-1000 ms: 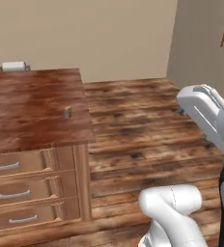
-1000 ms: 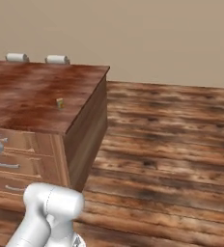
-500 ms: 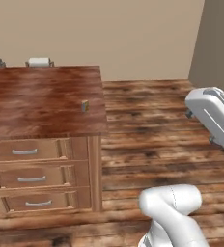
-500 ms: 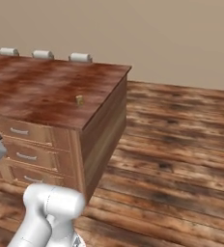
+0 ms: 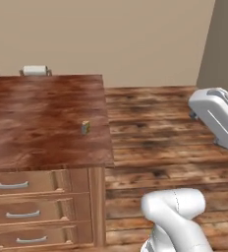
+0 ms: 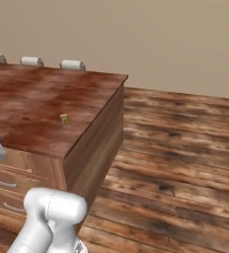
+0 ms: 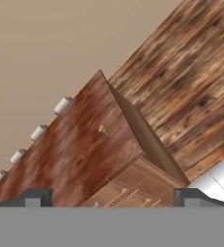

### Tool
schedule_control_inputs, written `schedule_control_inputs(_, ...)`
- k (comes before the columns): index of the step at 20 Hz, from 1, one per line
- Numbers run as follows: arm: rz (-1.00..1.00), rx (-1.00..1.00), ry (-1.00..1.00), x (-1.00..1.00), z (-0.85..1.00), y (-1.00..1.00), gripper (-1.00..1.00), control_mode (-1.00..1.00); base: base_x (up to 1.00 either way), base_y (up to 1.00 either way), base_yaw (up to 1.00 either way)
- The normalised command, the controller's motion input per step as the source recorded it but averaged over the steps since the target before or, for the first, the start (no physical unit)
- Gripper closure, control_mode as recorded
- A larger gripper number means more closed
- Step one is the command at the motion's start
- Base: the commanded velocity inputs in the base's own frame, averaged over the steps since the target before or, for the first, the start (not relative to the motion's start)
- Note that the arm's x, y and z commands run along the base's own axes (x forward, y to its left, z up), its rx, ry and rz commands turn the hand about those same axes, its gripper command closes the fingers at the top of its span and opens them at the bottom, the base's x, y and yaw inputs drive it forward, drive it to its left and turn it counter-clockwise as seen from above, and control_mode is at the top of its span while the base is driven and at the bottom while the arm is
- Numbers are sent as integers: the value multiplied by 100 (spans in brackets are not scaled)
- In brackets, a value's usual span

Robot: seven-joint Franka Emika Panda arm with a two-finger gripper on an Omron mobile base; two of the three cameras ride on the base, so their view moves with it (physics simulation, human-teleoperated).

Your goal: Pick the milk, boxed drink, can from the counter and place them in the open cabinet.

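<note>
One boxed drink (image 7: pixel 104 130) (small, yellowish) stands on the counter (image 7: pixel 80 149) well ahead of my gripper (image 7: pixel 112 198), jaws wide apart, empty.

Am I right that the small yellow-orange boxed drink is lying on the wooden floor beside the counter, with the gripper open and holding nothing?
Not quite. The boxed drink stands on the counter, near its right edge, not on the floor; the left base view shows it plainly. The rest holds: in the hand view the gripper is open and holds nothing.
</note>
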Motion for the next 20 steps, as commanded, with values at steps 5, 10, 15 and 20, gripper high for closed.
schedule_control_inputs(5, 0, 0, 0, 0, 0, 0, -100, 100, 57, -12, -19)
schedule_control_inputs(10, 0, 0, 0, 0, 0, 0, -100, 100, 38, -4, -22)
schedule_control_inputs(15, 0, 0, 0, 0, 0, 0, -100, 100, 69, -3, -5)
schedule_control_inputs(20, 0, 0, 0, 0, 0, 0, -100, 100, 91, -8, -3)
